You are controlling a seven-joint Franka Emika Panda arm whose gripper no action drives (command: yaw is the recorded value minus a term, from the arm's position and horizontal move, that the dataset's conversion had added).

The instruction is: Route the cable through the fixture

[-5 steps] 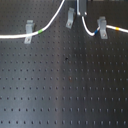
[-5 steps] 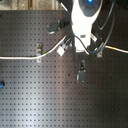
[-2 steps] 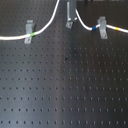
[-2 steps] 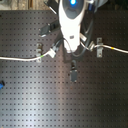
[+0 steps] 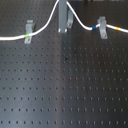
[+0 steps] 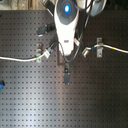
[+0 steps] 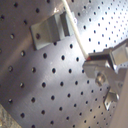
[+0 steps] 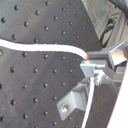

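A black perforated metal desk (image 5: 65, 90) with a regular grid of small holes fills both exterior views. In the second exterior view, a white robot arm with a blue light on its top (image 6: 66, 25) hangs over the desk's upper middle, reaching toward six o'clock.

The long thin white cable (image 5: 12, 37) runs across the far part of the desk in the first exterior view. From nine o'clock it passes a green band at the small grey metal clip on the first exterior view's left (image 5: 29, 29), rises to a peak at twelve o'clock, then drops to a blue band at the small grey metal clip on the first exterior view's right (image 5: 102, 27), with a yellow band just past it toward three o'clock.

The tool (image 5: 62, 20) stands at the cable's peak as a grey upright block; the cable climbs to it on both sides. In both wrist views the cable reaches the grey fingers (image 8: 95, 67), with a small red mark at that spot, so the tool appears clamped on the cable. A grey metal bracket (image 8: 75, 101) sits just beside the cable in the second wrist view.
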